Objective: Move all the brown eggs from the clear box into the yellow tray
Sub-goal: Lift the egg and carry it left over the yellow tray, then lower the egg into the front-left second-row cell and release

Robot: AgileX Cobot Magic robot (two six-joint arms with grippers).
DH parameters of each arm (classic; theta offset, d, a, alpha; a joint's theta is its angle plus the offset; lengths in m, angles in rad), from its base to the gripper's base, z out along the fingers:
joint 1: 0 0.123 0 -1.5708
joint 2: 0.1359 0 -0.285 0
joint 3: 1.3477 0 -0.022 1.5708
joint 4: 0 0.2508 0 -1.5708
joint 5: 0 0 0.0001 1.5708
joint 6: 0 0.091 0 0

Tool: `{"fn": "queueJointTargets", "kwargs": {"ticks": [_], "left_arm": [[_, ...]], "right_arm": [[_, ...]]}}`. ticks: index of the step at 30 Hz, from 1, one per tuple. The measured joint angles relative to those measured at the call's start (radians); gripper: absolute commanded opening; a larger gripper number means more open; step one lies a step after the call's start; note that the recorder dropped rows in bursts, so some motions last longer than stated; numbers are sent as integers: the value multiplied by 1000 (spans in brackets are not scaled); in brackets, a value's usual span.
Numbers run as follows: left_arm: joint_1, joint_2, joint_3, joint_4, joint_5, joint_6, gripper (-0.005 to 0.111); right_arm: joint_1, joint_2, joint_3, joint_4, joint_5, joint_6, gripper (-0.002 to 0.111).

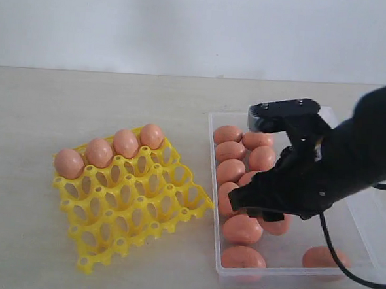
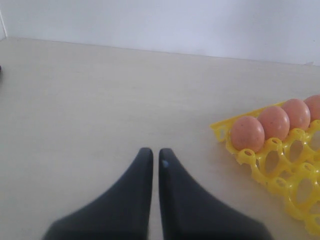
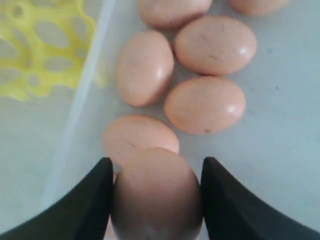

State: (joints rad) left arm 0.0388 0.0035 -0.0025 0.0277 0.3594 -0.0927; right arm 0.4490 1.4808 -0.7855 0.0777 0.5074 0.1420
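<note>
right arm (image 1: 366,152): black, bulky, matte;
cable (image 1: 335,257): thin, black;
right fingers (image 3: 75,205): black, smooth, tapered;
left fingers (image 2: 132,200): black, tapered; one tip bears a small pale dot

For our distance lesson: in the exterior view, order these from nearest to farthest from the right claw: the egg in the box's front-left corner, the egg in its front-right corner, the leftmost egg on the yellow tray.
From the right claw:
1. Front-left corner egg, on the claw's side of the box.
2. Front-right corner egg, across the box.
3. Leftmost tray egg, outside the box.
</note>
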Motion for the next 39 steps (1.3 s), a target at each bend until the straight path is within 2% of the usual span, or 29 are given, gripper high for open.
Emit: {"fn": "queueJointTargets", "kwargs": {"ticks": [6, 14, 17, 21, 26, 29, 31, 35, 39], "left_arm": [[0, 0, 0, 0, 0, 0, 4], [0, 0, 0, 0, 0, 0, 4], [0, 0, 0, 0, 0, 0, 4], [0, 0, 0, 0, 0, 0, 4], [0, 0, 0, 0, 0, 0, 4], [0, 0, 0, 0, 0, 0, 4], [0, 0, 0, 0, 0, 0, 4], [0, 0, 0, 0, 0, 0, 4], [0, 0, 0, 0, 0, 0, 4]], "right_arm": [[30, -215, 197, 229, -383, -185, 0], [167, -256, 269, 231, -915, -206, 0], [179, -190, 269, 128, -1115, -64, 0], [179, -51, 266, -53, -1326, 263, 0], [179, 182, 160, -468, -1518, 607, 0], [181, 314, 42, -698, -1617, 741, 0], [185, 376, -23, -762, -1646, 794, 0], [187, 459, -124, -771, -1620, 811, 0], [192, 485, -215, -755, -1439, 816, 0]]}}
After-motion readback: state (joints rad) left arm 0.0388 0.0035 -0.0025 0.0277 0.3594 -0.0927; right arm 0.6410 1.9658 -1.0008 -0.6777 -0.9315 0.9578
